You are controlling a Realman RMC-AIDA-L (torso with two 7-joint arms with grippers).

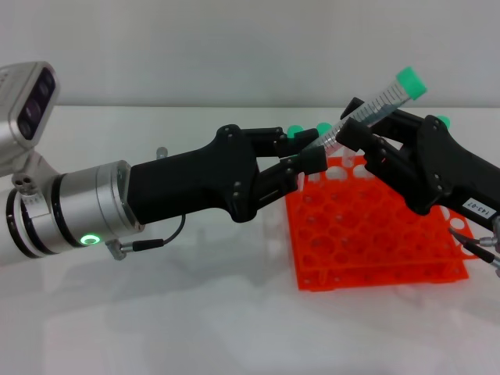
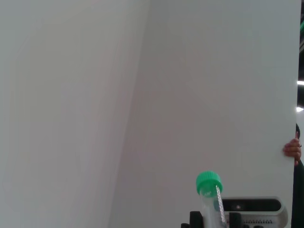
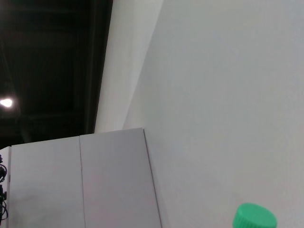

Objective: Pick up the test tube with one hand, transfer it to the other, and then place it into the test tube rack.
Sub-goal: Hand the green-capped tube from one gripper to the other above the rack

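At upper right of the head view, the test tube (image 1: 375, 105) is being gripped near its cap by the right end effector (image 1: 373, 134), tilted above the test tube rack (image 1: 375, 250). Its tapered end is being pinched by the left end effector (image 1: 308, 156), apparently mid-handover.

Tube (image 3: 254, 221) mostly cut off, seemingly
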